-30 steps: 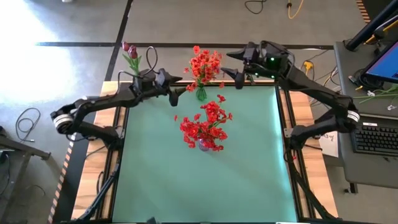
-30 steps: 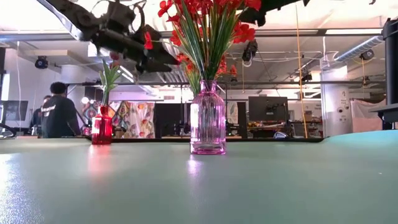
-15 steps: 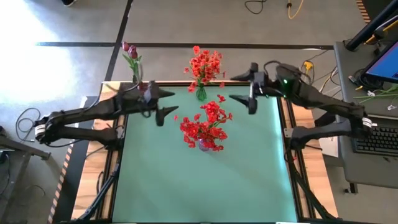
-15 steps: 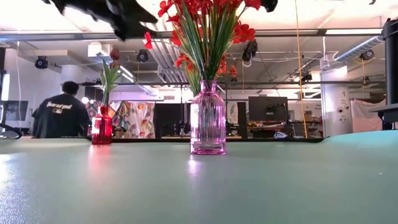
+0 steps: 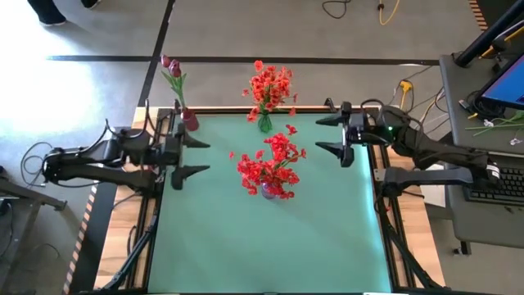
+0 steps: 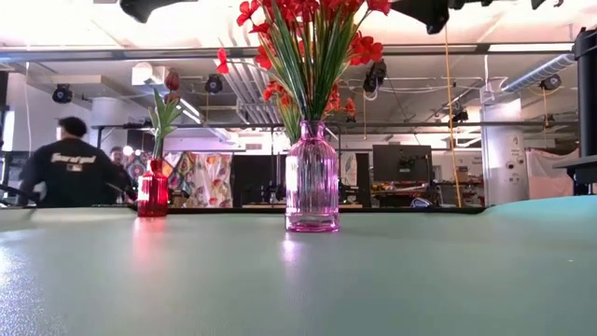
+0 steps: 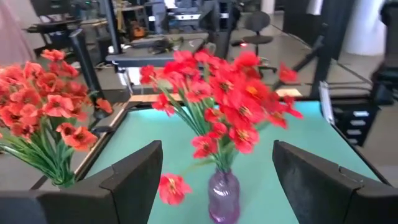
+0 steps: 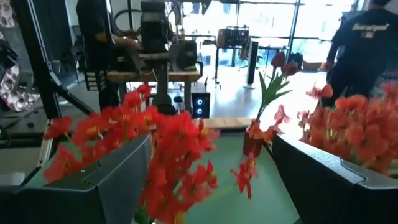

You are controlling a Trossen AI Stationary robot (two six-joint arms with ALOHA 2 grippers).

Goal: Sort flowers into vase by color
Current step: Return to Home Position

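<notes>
The left pincer [image 5: 199,157], at the teal surface's [image 5: 270,246] left edge, and the right pincer [image 5: 322,135], at its right edge, both gape empty. Red flower sprays [image 5: 270,164] fill a pink glass vase [image 6: 312,177] mid-surface. Orange-red sprays [image 5: 268,86] stand at the far edge, dark magenta buds [image 5: 170,65] at the far left corner.

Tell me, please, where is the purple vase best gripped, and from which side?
Probably at the narrow neck of the purple vase, just under its flared lip, with jaws coming in level from the side. The flowers fan out above and block a reach from the top; the body is wider.
</notes>
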